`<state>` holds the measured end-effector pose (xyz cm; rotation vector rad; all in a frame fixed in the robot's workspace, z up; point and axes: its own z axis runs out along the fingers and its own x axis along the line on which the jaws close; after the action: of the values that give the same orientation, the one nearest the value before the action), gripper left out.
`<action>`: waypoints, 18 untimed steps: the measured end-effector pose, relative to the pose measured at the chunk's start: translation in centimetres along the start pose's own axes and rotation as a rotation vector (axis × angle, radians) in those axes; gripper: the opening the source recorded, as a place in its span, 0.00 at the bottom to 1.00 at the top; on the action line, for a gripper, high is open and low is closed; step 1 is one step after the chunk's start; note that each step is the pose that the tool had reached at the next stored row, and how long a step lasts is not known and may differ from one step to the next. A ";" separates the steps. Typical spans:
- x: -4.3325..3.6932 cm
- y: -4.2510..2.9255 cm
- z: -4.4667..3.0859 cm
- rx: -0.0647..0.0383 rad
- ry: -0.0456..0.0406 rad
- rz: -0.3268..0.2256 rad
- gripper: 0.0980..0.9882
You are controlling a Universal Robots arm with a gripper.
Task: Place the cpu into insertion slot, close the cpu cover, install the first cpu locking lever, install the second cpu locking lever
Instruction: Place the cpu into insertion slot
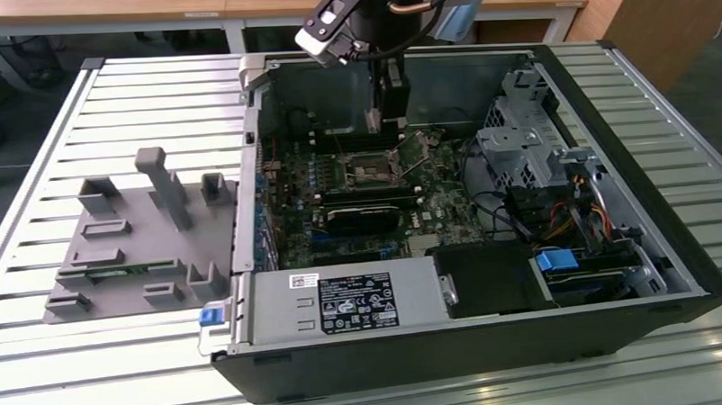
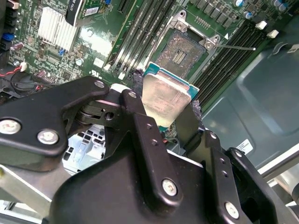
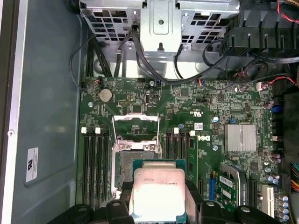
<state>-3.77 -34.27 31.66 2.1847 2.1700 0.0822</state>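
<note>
1. The claw is pinching the cpu by 2 opposite edges. Its black fingers sit either side of the pale metal top.
2. In the exterior view the claw hangs inside the open computer case, over the far part of the motherboard. The case lies on the slatted desk.
3. There, the insertion slot lies on the near side of the claw, slightly toward the exterior view's left.
4. In the first wrist view the slot's uncovered part shows just past the held chip. I judge the chip is above the board and not yet seated.
5. The chip's edges run roughly parallel to the slot's.
6. The cpu cover stands flipped open on the slot's side away from the claw.
</note>
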 end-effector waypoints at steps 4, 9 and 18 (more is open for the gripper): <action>0.00 -0.06 0.13 0.000 -0.0009 0.004 0.48; 0.02 -0.09 0.28 0.000 -0.0012 0.005 0.48; 0.02 -0.13 0.45 0.000 -0.0036 0.005 0.48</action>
<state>-3.86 -34.25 31.20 2.1891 2.1624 0.0784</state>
